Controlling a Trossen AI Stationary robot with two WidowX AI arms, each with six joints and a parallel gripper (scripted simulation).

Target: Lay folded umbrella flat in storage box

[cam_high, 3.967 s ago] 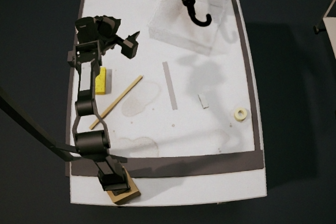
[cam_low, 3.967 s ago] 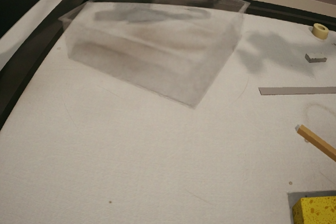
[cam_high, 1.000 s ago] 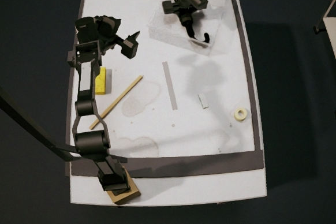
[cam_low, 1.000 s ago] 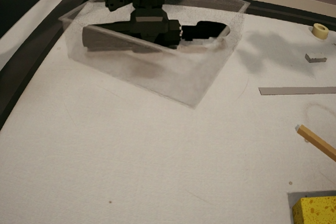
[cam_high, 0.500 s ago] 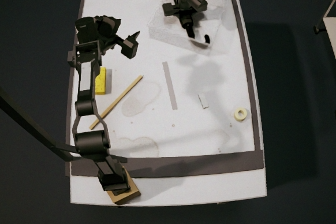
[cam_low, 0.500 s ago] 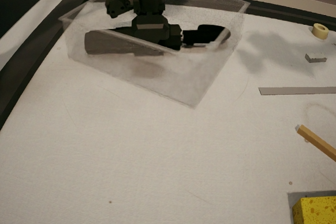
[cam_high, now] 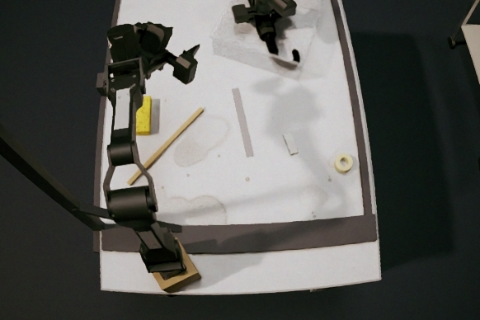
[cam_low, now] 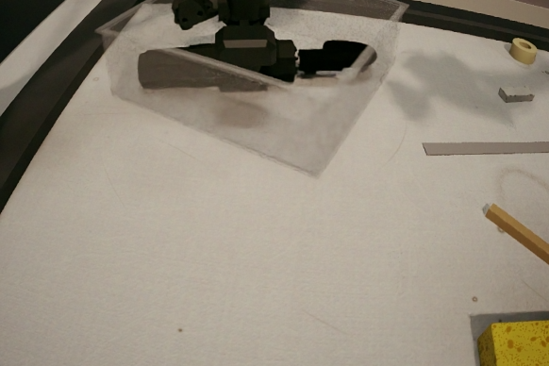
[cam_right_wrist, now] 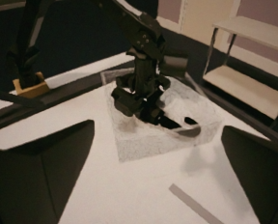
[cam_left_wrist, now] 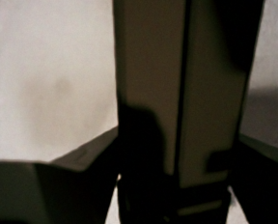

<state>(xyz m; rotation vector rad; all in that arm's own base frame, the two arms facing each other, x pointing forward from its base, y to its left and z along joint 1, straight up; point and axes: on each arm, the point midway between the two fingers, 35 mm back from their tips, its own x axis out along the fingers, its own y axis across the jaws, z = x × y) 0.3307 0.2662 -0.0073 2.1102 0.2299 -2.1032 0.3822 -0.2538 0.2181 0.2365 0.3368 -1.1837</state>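
Note:
The folded black umbrella [cam_high: 295,55] [cam_low: 189,73] [cam_left_wrist: 208,97] [cam_right_wrist: 190,130] lies low inside the clear storage box [cam_high: 243,51] [cam_low: 283,134] [cam_right_wrist: 145,142], below its rim, with its hooked handle toward one wall. I cannot tell whether it touches a wall. My left gripper [cam_high: 268,35] [cam_low: 255,63] [cam_left_wrist: 169,133] reaches down into the box and straddles the umbrella's middle; its fingers stand slightly apart from it, open. My right gripper [cam_high: 191,59] [cam_right_wrist: 158,128] is open and empty, held above the table well away from the box.
A yellow sponge [cam_high: 144,115] [cam_low: 514,343], a wooden stick [cam_high: 169,143] [cam_low: 516,230], a grey strip [cam_high: 242,122] [cam_low: 486,147], a small grey block [cam_high: 290,143] [cam_low: 515,93] and a tape roll [cam_high: 344,162] [cam_low: 523,50] lie on the table outside the box.

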